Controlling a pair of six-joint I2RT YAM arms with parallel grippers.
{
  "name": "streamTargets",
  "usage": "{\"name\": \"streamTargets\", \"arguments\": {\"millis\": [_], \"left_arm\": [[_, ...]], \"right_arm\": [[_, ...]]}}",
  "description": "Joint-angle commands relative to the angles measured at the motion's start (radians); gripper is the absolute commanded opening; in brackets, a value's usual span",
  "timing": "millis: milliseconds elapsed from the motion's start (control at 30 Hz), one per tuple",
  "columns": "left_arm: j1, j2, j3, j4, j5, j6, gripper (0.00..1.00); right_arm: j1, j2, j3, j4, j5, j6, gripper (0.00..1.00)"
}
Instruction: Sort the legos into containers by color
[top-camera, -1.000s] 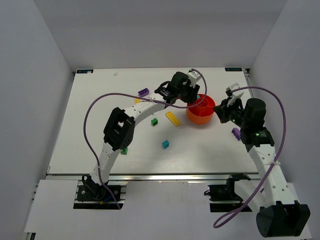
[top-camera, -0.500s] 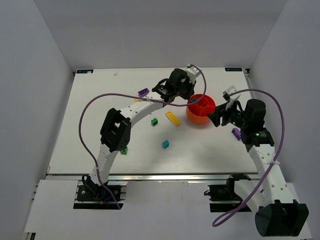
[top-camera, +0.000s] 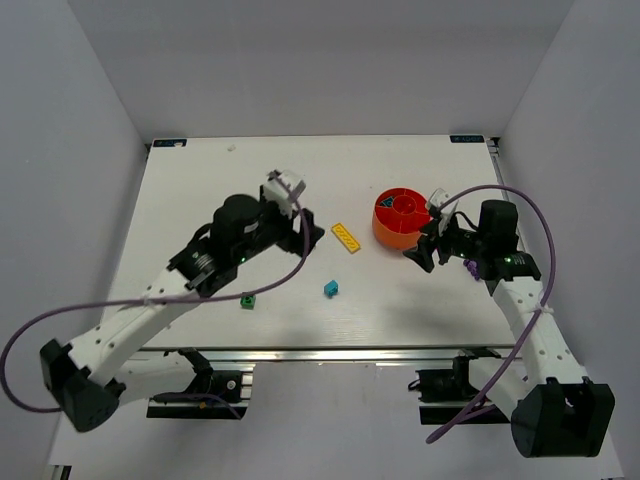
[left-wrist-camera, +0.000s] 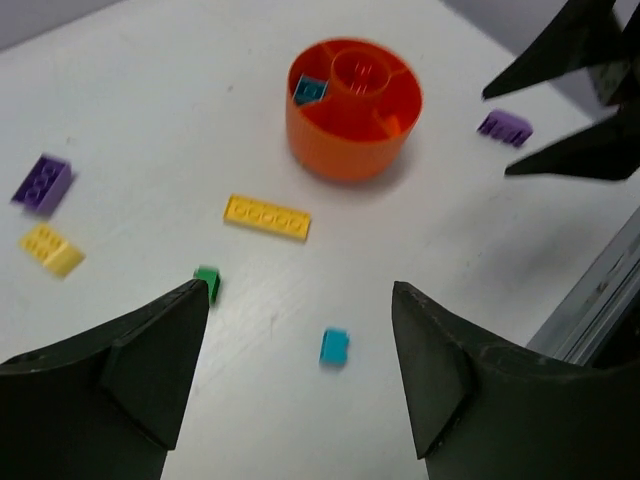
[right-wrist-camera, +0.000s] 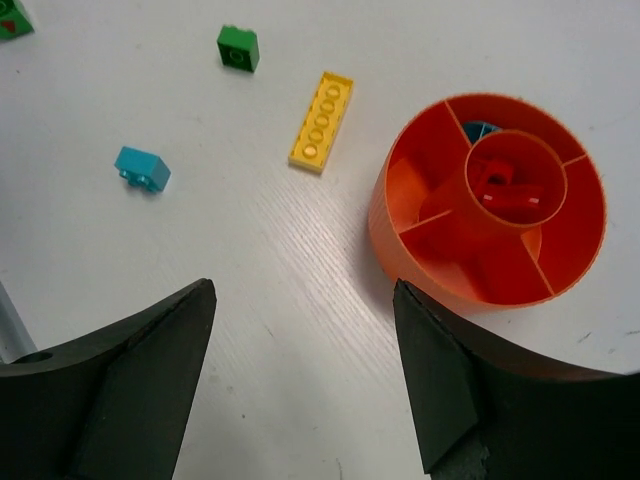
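The orange-red bowl (top-camera: 395, 237) stands right of centre, with a red brick (right-wrist-camera: 505, 185) in its middle cup and a teal one (left-wrist-camera: 310, 90) in a side compartment. Loose legos lie on the table: a long yellow brick (top-camera: 347, 237), a teal brick (top-camera: 330, 289), a green brick (top-camera: 247, 300) and a purple brick (top-camera: 470, 266). My left gripper (top-camera: 310, 235) hovers open left of the yellow brick, nothing between its fingers; a second green brick (left-wrist-camera: 207, 280) lies by its left finger. My right gripper (top-camera: 418, 255) is open and empty just in front of the bowl (right-wrist-camera: 400, 240).
In the left wrist view a purple brick (left-wrist-camera: 42, 183) and a small yellow brick (left-wrist-camera: 52, 249) lie at the far left. The table's near edge rail (top-camera: 320, 352) runs in front of both arms. White walls enclose the table on three sides.
My left arm has drawn back from beside the bowl toward the near left, and its jaws now stand open. The right gripper has opened and shifted down-left, in front of the bowl.
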Motion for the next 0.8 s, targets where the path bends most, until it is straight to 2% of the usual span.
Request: {"name": "streamTargets", "arguments": {"millis": [0,100,300,467,567,633,667,767], "left_arm": [[0.005,-0.151,-0.145,-0.083,-0.111,-0.004,0.84],[0.005,-0.28,-0.245,-0.078,-0.149,-0.001,0.89],[0.005,-0.38,-0.373,-0.069,-0.183,0.022,0.91],[0.005,-0.435,-0.406,-0.065,-0.191,0.019,0.91],[0.005,-0.455,-0.42,-0.069,-0.18,0.019,0.91],[0.005,-0.459,-0.42,-0.071,-0.185,0.019,0.92],[0.005,-0.463,-0.423,-0.069,-0.185,0.021,0.92],[0.005,-0.465,-0.42,-0.075,-0.186,0.022,0.92]], "right_arm": [[0.004,0.034,0.046,-0.077,0.041,-0.081,0.77],[0.004,0.049,0.064,-0.094,0.094,-0.087,0.76],[0.001,0.068,0.071,-0.088,0.189,-0.058,0.76],[-0.014,0.095,0.097,-0.062,0.404,0.148,0.77],[-0.04,0.111,0.098,-0.054,0.498,0.227,0.72],[-0.05,0.111,0.091,-0.045,0.537,0.27,0.63],[-0.1,0.112,0.089,-0.042,0.568,0.302,0.58],[-0.128,0.12,0.1,-0.054,0.588,0.322,0.54]]}}
